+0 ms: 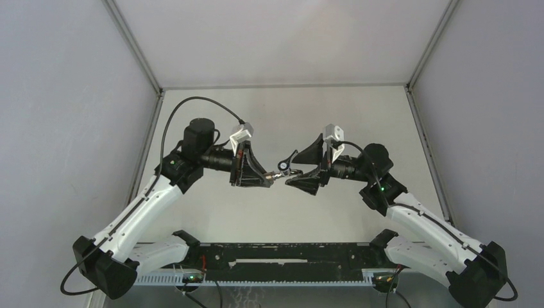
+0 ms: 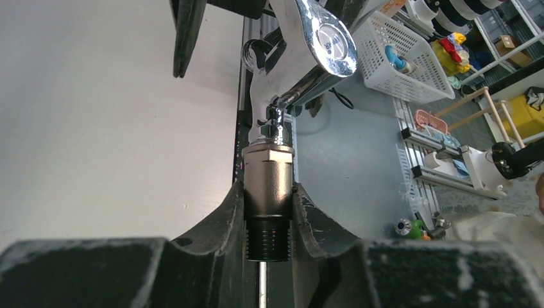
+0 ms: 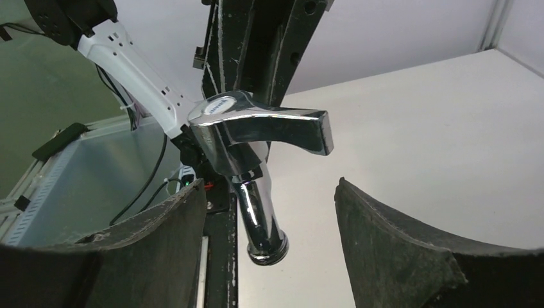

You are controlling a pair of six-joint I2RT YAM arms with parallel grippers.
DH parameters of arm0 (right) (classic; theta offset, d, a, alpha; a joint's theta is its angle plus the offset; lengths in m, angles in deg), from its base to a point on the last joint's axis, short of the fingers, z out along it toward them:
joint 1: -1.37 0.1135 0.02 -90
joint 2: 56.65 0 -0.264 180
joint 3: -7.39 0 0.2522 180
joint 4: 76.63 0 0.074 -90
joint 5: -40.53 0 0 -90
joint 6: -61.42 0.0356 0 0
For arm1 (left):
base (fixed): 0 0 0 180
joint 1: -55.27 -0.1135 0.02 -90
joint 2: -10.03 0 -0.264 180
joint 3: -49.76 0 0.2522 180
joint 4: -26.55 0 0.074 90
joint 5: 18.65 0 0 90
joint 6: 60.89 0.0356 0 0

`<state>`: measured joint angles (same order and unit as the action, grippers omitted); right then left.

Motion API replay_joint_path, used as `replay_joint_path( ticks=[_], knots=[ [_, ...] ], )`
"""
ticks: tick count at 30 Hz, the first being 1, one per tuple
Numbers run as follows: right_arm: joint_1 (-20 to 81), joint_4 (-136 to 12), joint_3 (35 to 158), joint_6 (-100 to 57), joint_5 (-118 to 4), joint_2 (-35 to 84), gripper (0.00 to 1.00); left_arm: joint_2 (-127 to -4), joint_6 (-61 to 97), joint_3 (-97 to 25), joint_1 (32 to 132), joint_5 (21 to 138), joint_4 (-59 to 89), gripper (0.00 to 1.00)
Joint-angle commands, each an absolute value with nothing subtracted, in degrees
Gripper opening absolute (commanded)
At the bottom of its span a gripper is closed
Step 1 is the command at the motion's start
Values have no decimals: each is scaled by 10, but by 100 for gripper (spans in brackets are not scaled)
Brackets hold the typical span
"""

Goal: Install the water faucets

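Observation:
The faucet (image 1: 283, 167) hangs in mid-air between my two grippers above the white table (image 1: 282, 115). My left gripper (image 1: 269, 179) is shut on the dull-grey threaded stub (image 2: 269, 186), held roughly level between its fingers (image 2: 224, 218). The shiny chrome tap piece (image 2: 321, 45) sits joined on the stub's far end. In the right wrist view its handle (image 3: 269, 125) and spout (image 3: 260, 221) hang between the fingers (image 3: 398, 250) of my right gripper (image 3: 272, 212). That gripper is open, its jaws wide on either side of the tap without touching it.
A black rail (image 1: 276, 253) runs along the table's near edge between the arm bases. Grey enclosure walls stand at the left, right and back. Off the table, a white basket (image 2: 401, 58) and shelving show in the left wrist view.

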<state>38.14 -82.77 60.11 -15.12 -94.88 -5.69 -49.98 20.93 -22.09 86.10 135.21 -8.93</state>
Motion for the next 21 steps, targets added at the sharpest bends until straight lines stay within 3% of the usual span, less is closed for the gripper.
replay_joint_path(
  ticks=[1, 5, 7, 13, 14, 21],
  knots=[
    [393, -868, 639, -172, -967, -38, 77, -497, 197, -258, 858, 1384, -68, 0],
    [397, -870, 654, -160, -984, -17, 68, -497, 196, -257, 857, 1386, -68, 0],
    [398, -877, 661, -146, -999, -8, 56, -497, 197, -257, 858, 1381, -69, 0],
    [399, -874, 677, -100, -1028, 14, 5, -488, 217, -253, 858, 1313, -69, 0],
    [399, -866, 680, -85, -1022, 16, 0, -482, 227, -250, 860, 1285, -68, 0],
    [392, -719, 771, 107, -982, 60, 0, -429, 391, -203, 936, 1010, -50, 0]
  ],
)
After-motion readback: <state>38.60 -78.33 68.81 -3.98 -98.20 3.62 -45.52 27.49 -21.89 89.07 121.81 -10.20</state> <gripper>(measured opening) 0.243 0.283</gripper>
